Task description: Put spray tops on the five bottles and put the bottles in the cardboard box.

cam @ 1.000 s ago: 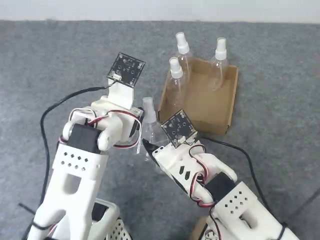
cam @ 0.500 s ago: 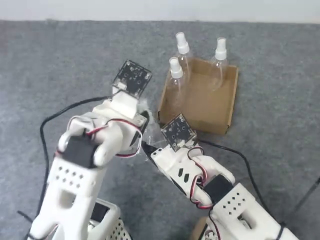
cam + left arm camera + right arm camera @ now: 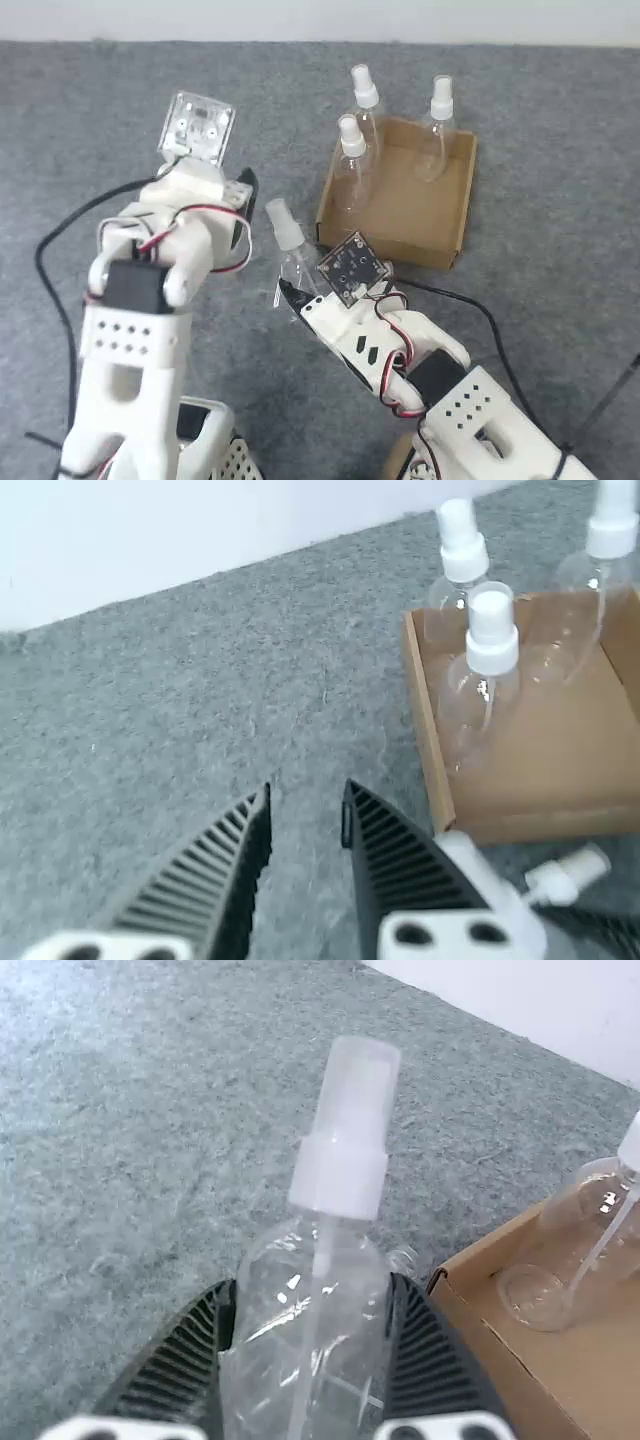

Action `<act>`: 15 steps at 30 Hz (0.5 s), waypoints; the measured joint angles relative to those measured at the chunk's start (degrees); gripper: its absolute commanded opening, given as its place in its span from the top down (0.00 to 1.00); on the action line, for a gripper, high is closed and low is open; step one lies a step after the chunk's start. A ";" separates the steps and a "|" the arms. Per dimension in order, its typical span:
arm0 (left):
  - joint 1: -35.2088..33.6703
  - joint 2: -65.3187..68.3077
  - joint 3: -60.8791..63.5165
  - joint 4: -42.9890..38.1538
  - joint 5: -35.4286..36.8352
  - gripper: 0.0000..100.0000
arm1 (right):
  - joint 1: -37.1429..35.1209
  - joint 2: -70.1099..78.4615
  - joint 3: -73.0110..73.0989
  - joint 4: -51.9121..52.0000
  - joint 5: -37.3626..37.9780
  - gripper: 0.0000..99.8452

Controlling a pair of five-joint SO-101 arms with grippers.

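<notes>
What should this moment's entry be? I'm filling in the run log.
right gripper: shut on capped bottle, beside cardboard box | left gripper: open, empty | three other bottles: capped, upright at box

Held bottle (image 3: 296, 265): clear, white spray top (image 3: 281, 222) on, near upright, clamped in right tool (image 3: 308, 1332), just beside box (image 3: 405, 215).
Box: brown cardboard, shallow, open.
Two capped bottles (image 3: 352, 160) (image 3: 438, 125) upright inside.
Third bottle (image 3: 366, 100) at far corner; inside or behind, unclear.
</notes>
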 measured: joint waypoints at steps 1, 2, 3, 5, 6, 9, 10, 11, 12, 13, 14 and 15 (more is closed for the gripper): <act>0.00 1.05 0.00 -0.70 0.18 0.89 | 0.00 0.00 0.00 0.00 0.26 0.99; 0.09 2.20 0.00 -0.97 0.35 0.89 | 0.00 0.00 0.00 0.00 0.35 0.99; 0.26 3.34 0.00 -1.14 0.53 0.89 | 0.00 0.00 0.00 0.00 0.44 0.99; 0.97 5.54 0.00 -1.05 0.53 0.89 | 0.00 0.00 0.00 0.00 0.62 0.99; 1.32 5.98 0.00 -0.70 0.53 0.89 | 0.00 0.00 0.00 0.00 0.62 0.99; 3.34 5.98 0.00 1.05 0.79 0.89 | 0.00 0.00 0.00 0.00 0.62 0.99; 4.13 5.89 0.00 1.85 0.79 0.89 | 0.09 0.00 0.09 0.09 0.62 0.99; 5.19 5.63 -0.09 2.46 0.79 0.89 | 0.00 0.00 0.35 0.09 0.62 0.99; 6.15 5.01 -0.18 3.60 0.79 0.89 | -0.09 0.00 0.62 0.09 0.62 0.99; 7.12 4.13 -0.35 4.66 0.79 0.89 | -0.09 0.00 0.79 0.09 0.62 0.99; 8.00 3.43 -0.53 5.54 0.79 0.89 | -0.09 0.00 0.97 0.09 0.62 0.99; 8.70 2.73 -0.53 6.51 0.79 0.89 | -0.09 0.00 0.97 0.09 0.79 0.99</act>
